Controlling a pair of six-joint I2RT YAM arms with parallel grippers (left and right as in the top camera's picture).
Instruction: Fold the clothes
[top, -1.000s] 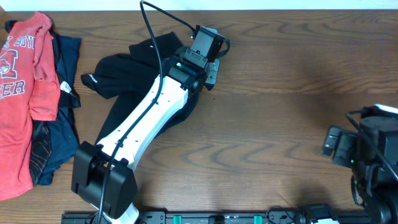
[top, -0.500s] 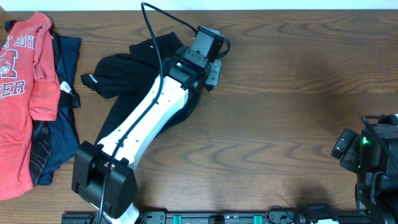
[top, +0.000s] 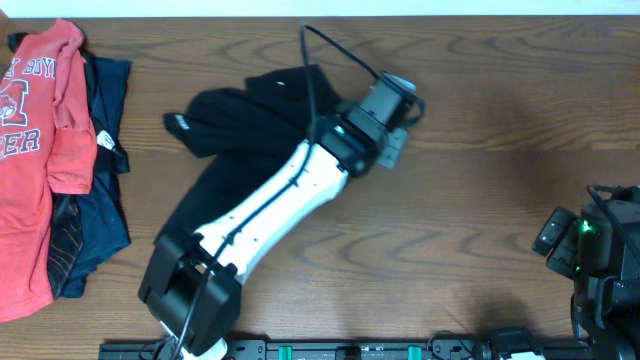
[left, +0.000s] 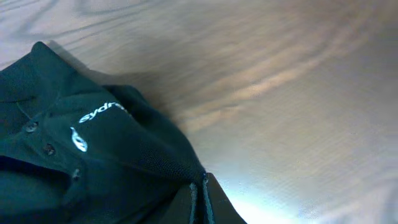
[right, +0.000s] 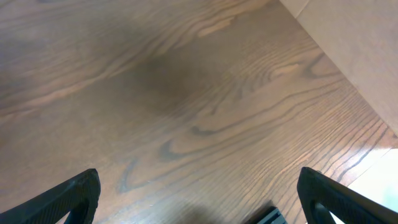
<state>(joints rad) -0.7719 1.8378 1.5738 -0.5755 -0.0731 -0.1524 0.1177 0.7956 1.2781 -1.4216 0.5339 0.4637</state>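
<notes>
A black short-sleeved shirt (top: 235, 110) with small white logo prints lies crumpled at the table's upper middle. My left gripper (top: 392, 140) is shut on the shirt's edge at its right side. The left wrist view shows the shirt's collar, buttons and white logo (left: 93, 118), with the fabric pinched between my shut fingers (left: 200, 199). An orange-red lettered T-shirt (top: 35, 150) and a navy garment (top: 95, 190) lie at the far left. My right gripper (right: 199, 193) is open and empty over bare wood near the table's right edge.
The brown wooden table (top: 470, 200) stretches between the two arms. The right arm's base (top: 600, 250) sits at the lower right. The table's right edge and pale floor (right: 348, 56) show in the right wrist view.
My left gripper has moved right with the black shirt's edge, dragging the shirt rightward. The right arm drew back to the right a second ago and has since held still.
</notes>
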